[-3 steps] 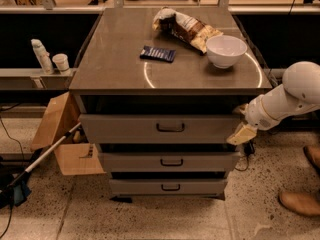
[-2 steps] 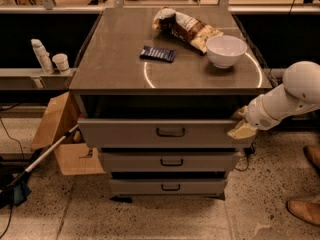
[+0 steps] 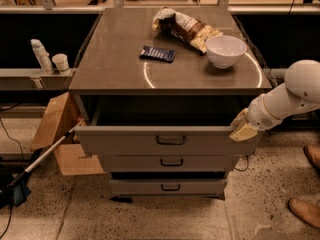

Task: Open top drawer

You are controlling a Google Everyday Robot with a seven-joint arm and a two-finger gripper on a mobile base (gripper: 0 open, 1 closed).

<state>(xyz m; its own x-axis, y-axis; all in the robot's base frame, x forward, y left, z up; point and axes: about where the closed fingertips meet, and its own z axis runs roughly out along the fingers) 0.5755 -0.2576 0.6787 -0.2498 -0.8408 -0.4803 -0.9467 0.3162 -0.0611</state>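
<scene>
The top drawer (image 3: pixel 125 140) of the grey cabinet stands pulled out toward me, its dark inside showing under the cabinet top. Its small dark loop handle (image 3: pixel 171 140) sits at the centre of the front panel. My gripper (image 3: pixel 242 128) is at the right end of that drawer front, against its upper right corner, with the white arm (image 3: pixel 295 91) reaching in from the right. Two shorter drawer fronts (image 3: pixel 171 162) sit below it, both pushed in.
On the cabinet top lie a white bowl (image 3: pixel 226 50), a snack bag (image 3: pixel 187 28) and a dark blue packet (image 3: pixel 157 53). A cardboard box (image 3: pixel 60 134) and a long-handled tool (image 3: pixel 40 159) lie left. Shoes (image 3: pixel 305 211) show at right.
The top drawer has slid further out toward me, and my gripper has stayed where it was.
</scene>
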